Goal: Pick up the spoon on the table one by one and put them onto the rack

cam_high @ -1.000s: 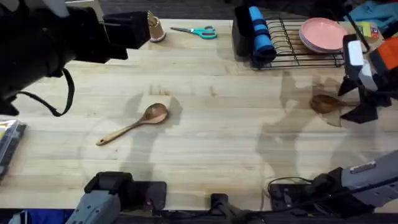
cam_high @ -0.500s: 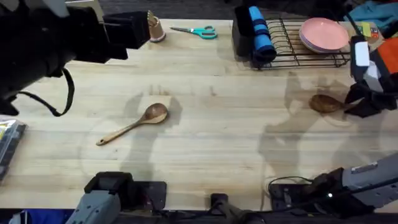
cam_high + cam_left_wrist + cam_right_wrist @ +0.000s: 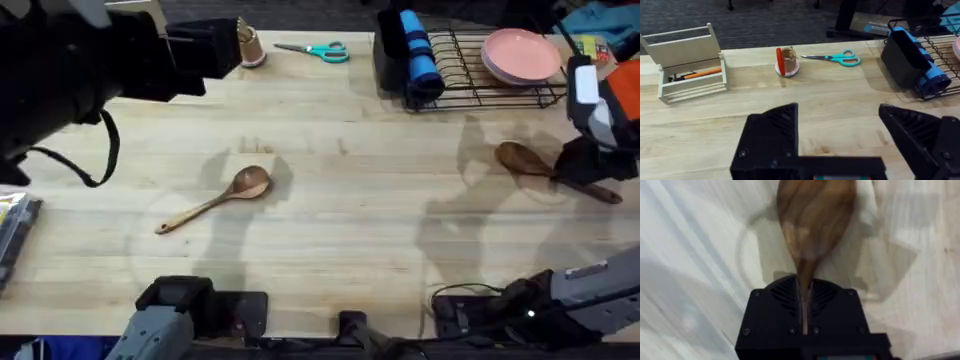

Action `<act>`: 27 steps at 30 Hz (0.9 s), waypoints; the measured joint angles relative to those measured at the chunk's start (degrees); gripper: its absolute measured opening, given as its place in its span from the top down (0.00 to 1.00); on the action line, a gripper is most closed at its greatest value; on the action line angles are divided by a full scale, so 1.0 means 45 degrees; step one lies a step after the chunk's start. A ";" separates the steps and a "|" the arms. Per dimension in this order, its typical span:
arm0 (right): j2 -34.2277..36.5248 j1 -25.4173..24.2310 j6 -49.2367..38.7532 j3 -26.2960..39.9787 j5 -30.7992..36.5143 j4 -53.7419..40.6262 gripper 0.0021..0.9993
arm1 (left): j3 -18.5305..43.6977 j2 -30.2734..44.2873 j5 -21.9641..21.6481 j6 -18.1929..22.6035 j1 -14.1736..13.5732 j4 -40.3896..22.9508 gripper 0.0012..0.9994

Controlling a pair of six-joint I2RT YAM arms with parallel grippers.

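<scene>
The darker reddish-brown spoon lies at the right of the table, bowl toward the middle, handle running to the right edge. My right gripper is shut on its handle; in the right wrist view the thin handle sits between the black fingers with the bowl beyond. The light tan spoon rests alone at centre left. The black wire rack stands at the back right. My left gripper hovers open above the back of the table, holding nothing.
Pink plates, a blue roll and a black cutlery holder sit in or at the rack. Teal scissors, a small tan cup and a beige organiser line the far edge. The left arm looms at upper left.
The right gripper's fingers have closed on the dark spoon's handle. The spoon has shifted slightly, its bowl nudged away and its handle now showing toward the right edge. The left arm has not moved.
</scene>
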 joint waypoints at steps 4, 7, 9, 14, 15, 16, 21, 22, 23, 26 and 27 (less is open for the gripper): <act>0.0019 -0.0023 0.0000 -0.0005 -0.0063 -0.0171 0.96 | 0.0000 0.0000 0.0000 0.0000 0.0000 -0.0002 0.01; 0.0019 -0.0058 0.0000 -0.0005 -0.0171 -0.0265 0.97 | 0.0000 0.0000 0.0000 0.0000 0.0000 0.0000 0.01; 0.0019 -0.0103 0.0000 -0.0021 -0.0303 -0.0481 0.97 | 0.0000 0.0000 0.0000 -0.0001 0.0000 -0.0005 0.01; -0.0055 -0.0213 -0.0060 -0.0125 -0.0579 -0.1073 0.97 | 0.0000 0.0000 0.0000 0.0000 0.0000 -0.0005 0.01; -0.0162 -0.0228 -0.0117 -0.0151 -0.0625 -0.1204 0.97 | 0.0000 0.0005 0.0000 -0.0005 0.0000 -0.0010 0.01; -0.0295 -0.0240 -0.0178 -0.0175 -0.0663 -0.1258 0.97 | 0.0000 0.0000 0.0005 -0.0002 0.0000 -0.0015 0.01; -0.1562 -0.0248 -0.0494 -0.0219 -0.1129 -0.1465 0.97 | 0.0000 0.0005 0.0000 -0.0005 0.0000 -0.0092 0.01; -0.1835 -0.0248 -0.0639 -0.0219 -0.1268 -0.1605 0.97 | 0.0000 0.0000 0.0000 -0.0004 0.0000 -0.0092 0.01; -0.2077 -0.0248 -0.0769 -0.0219 -0.1407 -0.1716 0.97 | 0.0000 0.0000 0.0000 -0.0005 0.0000 -0.0097 0.01; -0.2684 -0.0248 -0.1052 -0.0219 -0.1847 -0.1893 0.97 | 0.0000 0.0000 0.0000 -0.0003 0.0000 -0.0097 0.01; -0.2846 -0.0248 -0.1085 -0.0219 -0.2008 -0.1902 0.97 | 0.0000 0.0001 0.0000 -0.0001 0.0000 -0.0097 0.01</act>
